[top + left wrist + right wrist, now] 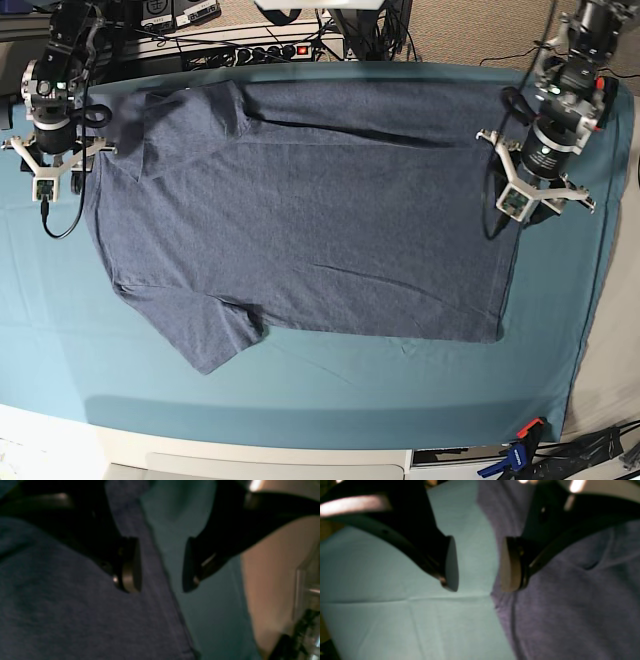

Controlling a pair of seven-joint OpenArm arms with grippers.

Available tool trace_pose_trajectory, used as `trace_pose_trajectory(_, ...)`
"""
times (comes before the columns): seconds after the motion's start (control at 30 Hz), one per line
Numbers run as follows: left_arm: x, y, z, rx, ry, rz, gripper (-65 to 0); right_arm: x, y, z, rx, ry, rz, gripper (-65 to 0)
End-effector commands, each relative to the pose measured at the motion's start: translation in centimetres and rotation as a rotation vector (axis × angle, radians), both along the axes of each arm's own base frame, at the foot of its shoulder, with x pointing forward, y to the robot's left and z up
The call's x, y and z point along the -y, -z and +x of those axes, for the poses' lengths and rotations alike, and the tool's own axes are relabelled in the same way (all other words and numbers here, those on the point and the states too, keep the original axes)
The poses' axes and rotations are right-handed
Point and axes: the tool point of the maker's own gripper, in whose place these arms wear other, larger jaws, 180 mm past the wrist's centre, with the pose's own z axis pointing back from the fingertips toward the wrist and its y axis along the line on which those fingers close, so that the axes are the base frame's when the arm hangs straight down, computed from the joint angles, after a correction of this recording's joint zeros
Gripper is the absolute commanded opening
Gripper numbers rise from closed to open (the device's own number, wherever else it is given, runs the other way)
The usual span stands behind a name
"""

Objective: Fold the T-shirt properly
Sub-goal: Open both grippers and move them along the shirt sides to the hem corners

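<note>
At the shirt's hem edge, the left gripper [161,565] stands spread over the T-shirt [62,600]. Right wrist view: right gripper [478,563] spread, straddling the edge. Base view: shirt flat on the table cloth [300,390]; soft, limp fabric, best pinched at corners.

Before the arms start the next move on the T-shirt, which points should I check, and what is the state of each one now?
1. T-shirt lies spread out on the teal cloth: ok.
2. Upper sleeve lies flat: not ok, it is folded over the body.
3. Left gripper open, nothing between its jaws: ok.
4. Left gripper sits over the shirt's edge: ok, one finger is above the fabric, the other above the cloth.
5. Right gripper open and empty, also over the shirt's edge: ok.
6. White lettering faces down: cannot tell, only plain fabric shows.
</note>
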Motion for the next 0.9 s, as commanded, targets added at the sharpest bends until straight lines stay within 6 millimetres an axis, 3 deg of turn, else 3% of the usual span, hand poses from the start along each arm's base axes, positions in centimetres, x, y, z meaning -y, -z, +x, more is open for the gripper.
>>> trace_pose_trajectory(0.0,0.1,-1.6,0.9,0.077,0.013,0.023,-42.3,0.5,-1.7,0.8,0.049,-0.009,-0.040,-37.6)
trace_pose_trajectory(0.2,0.3,-2.2,1.4,0.141,-0.003,0.125,-42.5,1.1,-1.3,0.7,0.018,0.078,0.019,-37.6)
trace_pose_trajectory(0.33,-0.4,-1.8,2.1,0.071,-0.059,0.121,-42.5,0.5,-1.2,1.5,0.002,0.056,0.055,-37.6)
trace_pose_trajectory(0.47,1.6,-2.4,3.4,0.047,-0.006,-0.001,-42.5,-1.7,-2.0,3.5,0.051,-0.040,0.150,-37.6)
trace_pose_trajectory(0.63,3.9,-4.1,5.2,0.053,0.069,-0.154,-42.5,-1.8,-2.7,6.4,0.108,-0.070,0.208,-37.8)
trace_pose_trajectory(0.87,3.4,-2.8,9.5,-0.028,0.073,-0.305,-42.5,-1.5,-1.9,12.8,0.116,-0.103,0.422,-37.8)
